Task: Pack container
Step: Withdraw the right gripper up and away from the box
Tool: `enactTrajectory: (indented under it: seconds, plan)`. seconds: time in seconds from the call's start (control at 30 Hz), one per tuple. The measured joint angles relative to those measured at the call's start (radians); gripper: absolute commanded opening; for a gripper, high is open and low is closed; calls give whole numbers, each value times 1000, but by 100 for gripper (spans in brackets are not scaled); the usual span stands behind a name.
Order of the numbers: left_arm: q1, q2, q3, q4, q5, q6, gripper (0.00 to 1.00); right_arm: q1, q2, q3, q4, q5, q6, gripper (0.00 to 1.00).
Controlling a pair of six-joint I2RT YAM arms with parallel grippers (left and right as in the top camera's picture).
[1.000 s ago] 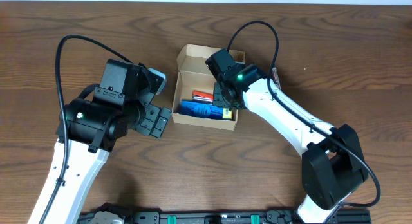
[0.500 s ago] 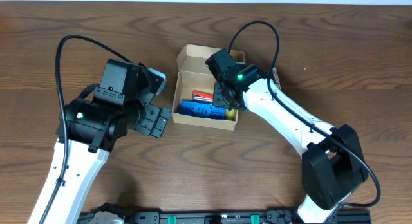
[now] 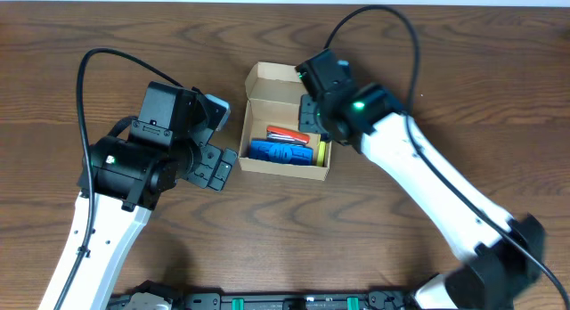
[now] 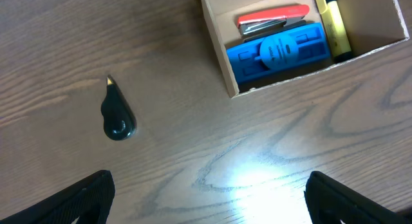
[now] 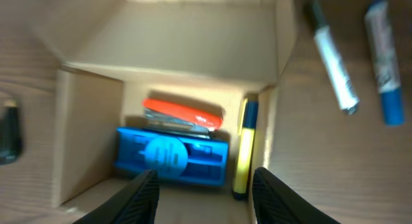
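Note:
The container, a brown cardboard box (image 3: pixel 276 170), stands open at mid-table with its flap lid (image 3: pixel 272 81) folded back. Inside lie a red stapler (image 3: pixel 287 133), a blue block-shaped item (image 3: pixel 278 152) and a yellow marker (image 3: pixel 321 152) along the right wall. My right gripper (image 5: pixel 206 198) is open and empty, hovering above the box's near right part; the box (image 5: pixel 84 147) fills the right wrist view. My left gripper (image 4: pixel 209 205) is open and empty over bare table left of the box (image 4: pixel 217 40).
A small black teardrop-shaped object (image 4: pixel 116 114) lies on the table left of the box. A white marker with a dark cap (image 5: pixel 331 56) and a blue marker (image 5: pixel 383 63) lie on the table right of the box.
My right gripper has risen out of the box and moved toward its far side. The yellow marker now lies free in the box. The left arm has not moved.

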Motion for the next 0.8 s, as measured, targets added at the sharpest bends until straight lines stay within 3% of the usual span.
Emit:
enactTrajectory:
  seconds: [0.1, 0.57, 0.73, 0.8]
  plan:
    - [0, 0, 0, 0, 0, 0, 95, -6, -67, 6, -11, 9, -42, 61]
    - [0, 0, 0, 0, 0, 0, 95, -264, -130, 13, -132, -89, -370, 61]
    - [0, 0, 0, 1, 0, 0, 95, -340, -130, 13, -140, -143, -476, 70]
    - [0, 0, 0, 8, 0, 0, 95, -346, -130, 12, -138, -156, -507, 79]
